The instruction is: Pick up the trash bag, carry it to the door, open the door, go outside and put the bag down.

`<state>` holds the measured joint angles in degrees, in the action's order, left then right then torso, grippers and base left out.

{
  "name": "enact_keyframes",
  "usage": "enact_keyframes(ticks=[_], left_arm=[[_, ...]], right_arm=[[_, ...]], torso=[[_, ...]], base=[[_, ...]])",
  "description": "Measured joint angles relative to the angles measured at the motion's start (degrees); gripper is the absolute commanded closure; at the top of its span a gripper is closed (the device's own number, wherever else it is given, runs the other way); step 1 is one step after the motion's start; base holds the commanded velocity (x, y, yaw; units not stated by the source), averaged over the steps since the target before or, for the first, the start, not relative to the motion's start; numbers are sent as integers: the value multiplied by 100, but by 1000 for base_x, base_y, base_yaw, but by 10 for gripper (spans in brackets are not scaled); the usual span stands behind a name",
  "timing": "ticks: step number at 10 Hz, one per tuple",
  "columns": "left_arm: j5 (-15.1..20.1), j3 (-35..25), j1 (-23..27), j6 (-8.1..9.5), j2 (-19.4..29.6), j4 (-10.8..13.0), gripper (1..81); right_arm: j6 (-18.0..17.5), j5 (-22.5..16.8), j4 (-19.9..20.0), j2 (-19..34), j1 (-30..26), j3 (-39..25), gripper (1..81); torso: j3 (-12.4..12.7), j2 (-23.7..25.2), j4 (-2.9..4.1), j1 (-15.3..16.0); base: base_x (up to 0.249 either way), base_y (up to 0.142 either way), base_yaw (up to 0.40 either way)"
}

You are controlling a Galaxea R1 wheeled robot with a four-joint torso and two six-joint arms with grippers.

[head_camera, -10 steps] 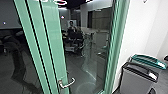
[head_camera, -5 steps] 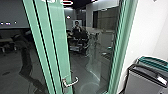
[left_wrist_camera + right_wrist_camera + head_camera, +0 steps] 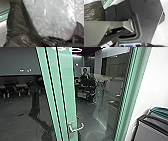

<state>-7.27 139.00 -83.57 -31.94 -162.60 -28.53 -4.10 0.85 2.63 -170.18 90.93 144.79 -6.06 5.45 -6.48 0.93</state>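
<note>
A glass door with a green frame [image 3: 67,84] stands tall in the head view, with its metal lever handle [image 3: 76,127] low on the frame. In the left wrist view the dark trash bag [image 3: 16,25] is very close, with whitish, shiny see-through plastic [image 3: 52,21] bulging between its dark folds. Part of the brown-black bag [image 3: 94,11] also appears in the right wrist view, beyond the robot's grey bar. How either gripper stands cannot be made out.
Bins, one grey [image 3: 150,130] and one with a teal top [image 3: 160,112], stand by the white wall [image 3: 156,84] right of the door frame. Behind the glass a person [image 3: 85,73] is seen near dark equipment. Tables [image 3: 21,85] show faintly at the left.
The head camera has turned to the left, so the whole scene has shifted to the right. The handle's pose on the door looks the same.
</note>
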Motion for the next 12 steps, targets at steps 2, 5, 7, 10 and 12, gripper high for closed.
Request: enact_keyframes(ticks=[2, 5, 7, 10, 12], left_arm=[[-78, -234, -118, 2, 278, 28, 811], [-117, -590, -188, 2, 406, 69, 811], [-135, -553, -174, 5, 479, 74, 811], [-117, -416, -205, 7, 521, 74, 811], [-133, -357, -271, 7, 549, 74, 811]], right_arm=[[0, 16, -18, 286, 5, -540, 10], [0, 16, -132, 756, 22, -1410, 10], [0, 7, -171, 985, 61, -1609, 10], [-4, 49, -178, 1259, 129, -1574, 10], [-30, 176, -176, 1723, 127, -1670, 10]], torso=[[0, 0, 0, 0], [0, 0, 0, -2], [0, 0, 0, -2], [0, 0, 0, -2], [0, 2, 0, -2]], base=[[0, 0, 205], [0, 0, 205], [0, 0, 205], [0, 0, 205], [0, 0, 205]])
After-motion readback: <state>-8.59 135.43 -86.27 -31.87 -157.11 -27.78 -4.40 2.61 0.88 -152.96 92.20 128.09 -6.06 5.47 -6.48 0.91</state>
